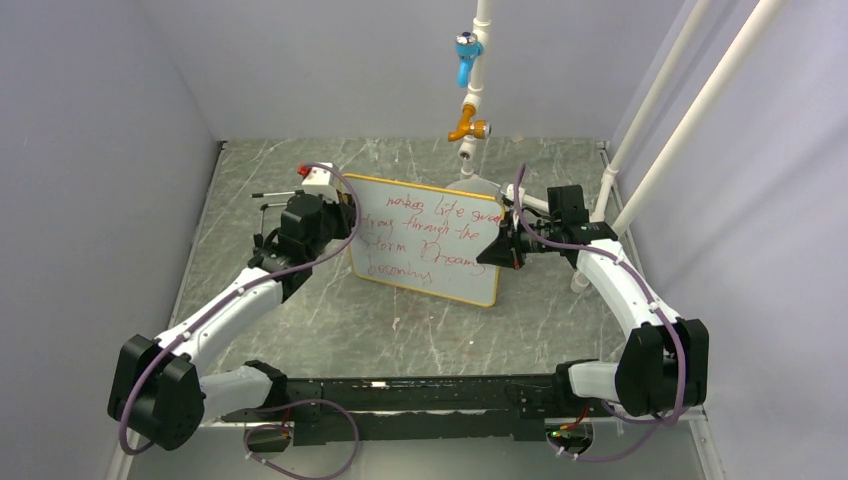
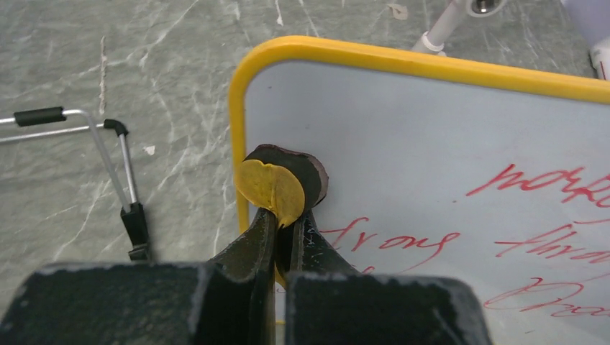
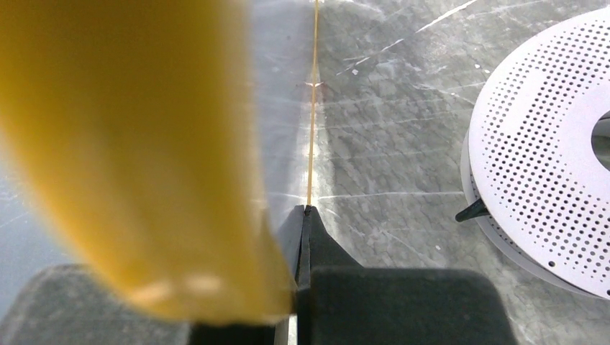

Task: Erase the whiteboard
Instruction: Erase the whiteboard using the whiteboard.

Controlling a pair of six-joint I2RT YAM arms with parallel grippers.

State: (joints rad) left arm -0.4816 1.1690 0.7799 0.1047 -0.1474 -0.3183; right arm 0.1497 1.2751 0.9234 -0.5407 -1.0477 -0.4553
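Observation:
The whiteboard (image 1: 430, 240) has a yellow-orange frame and several lines of red handwriting. It is held tilted above the table. My right gripper (image 1: 497, 250) is shut on its right edge; in the right wrist view the gripper (image 3: 305, 212) pinches the thin board edge, with the blurred yellow frame (image 3: 129, 144) close to the lens. My left gripper (image 1: 345, 215) is at the board's upper left corner. In the left wrist view it (image 2: 288, 219) is shut on a small round eraser (image 2: 277, 187), yellow-faced with a dark pad, which rests against the whiteboard (image 2: 431, 144) beside the frame, above the writing.
A thin wire stand (image 2: 93, 144) lies on the marble table left of the board. A white perforated disc (image 3: 547, 158) sits behind the board. A vertical pipe with blue and orange valves (image 1: 468, 60) hangs behind it. White slanted poles (image 1: 680, 100) stand at the right.

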